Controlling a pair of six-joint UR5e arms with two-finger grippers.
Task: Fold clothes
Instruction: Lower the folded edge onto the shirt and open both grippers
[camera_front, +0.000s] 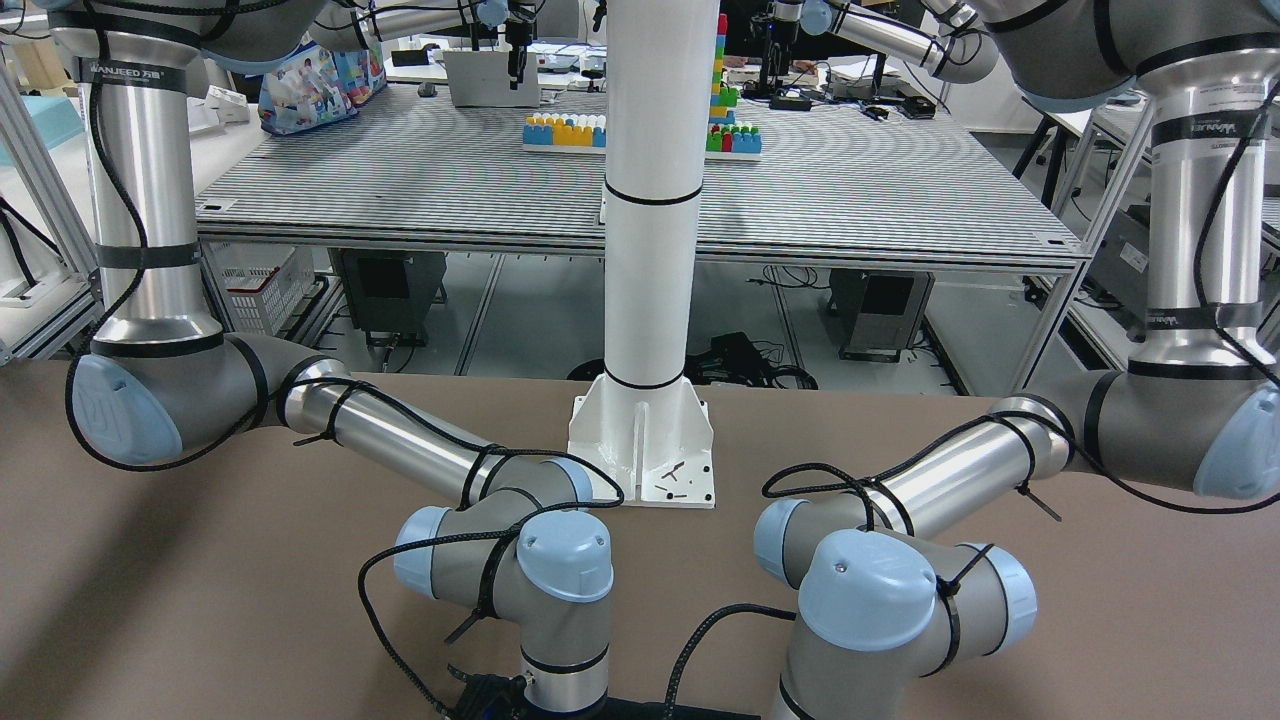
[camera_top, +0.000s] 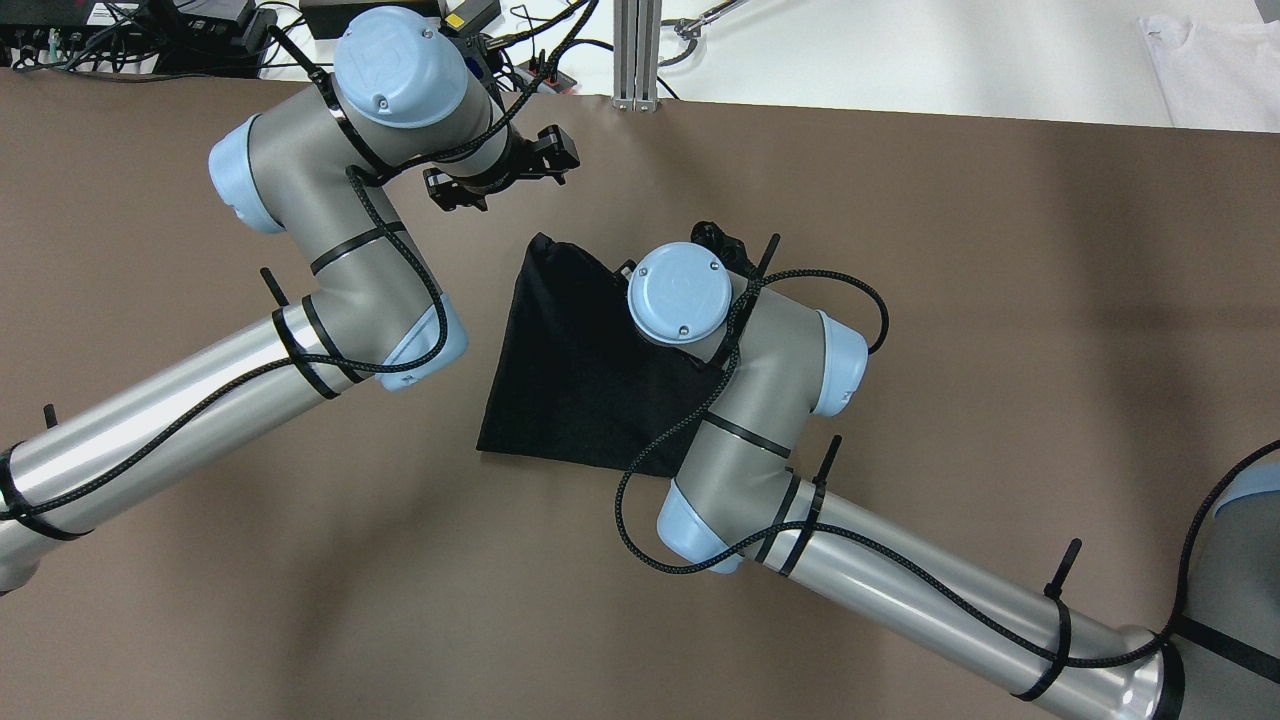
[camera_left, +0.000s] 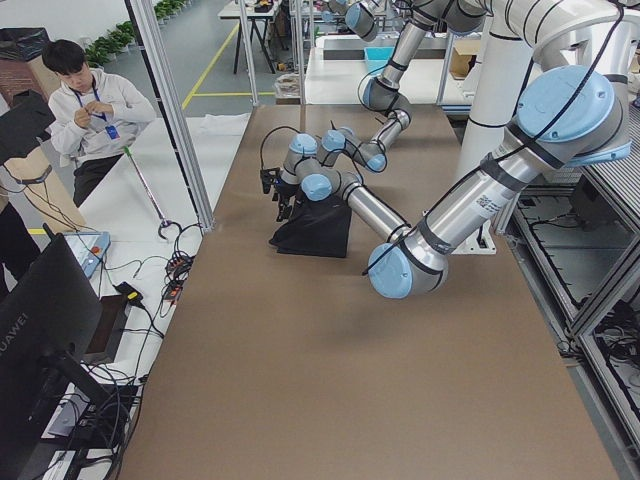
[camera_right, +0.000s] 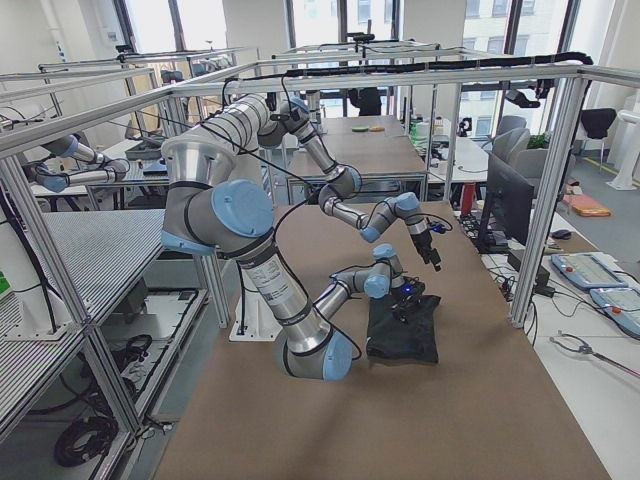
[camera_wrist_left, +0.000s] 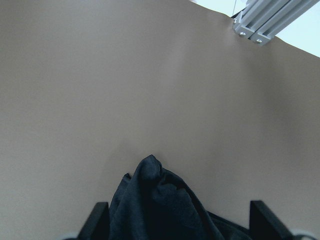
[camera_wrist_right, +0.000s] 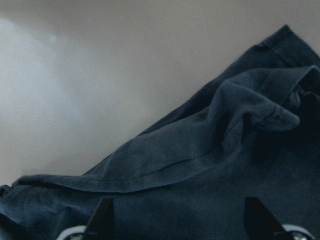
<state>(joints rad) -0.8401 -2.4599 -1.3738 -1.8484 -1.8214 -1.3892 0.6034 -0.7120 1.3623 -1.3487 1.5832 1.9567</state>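
I judge clothes (camera_top: 570, 370) partly folded, top edge bunched on tabletop (camera_top: 1000, 300); tidy fold left. Left end effector (camera_wrist_left: 180, 225), right end effector (camera_wrist_right: 180, 222): the 2 released, empty.

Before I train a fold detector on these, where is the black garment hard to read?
Overhead exterior: garment a flat black patch, right arm covering its edge. Left wrist: dark, nearly featureless. Right wrist: dim, yet creases show. Front-facing: out of frame.
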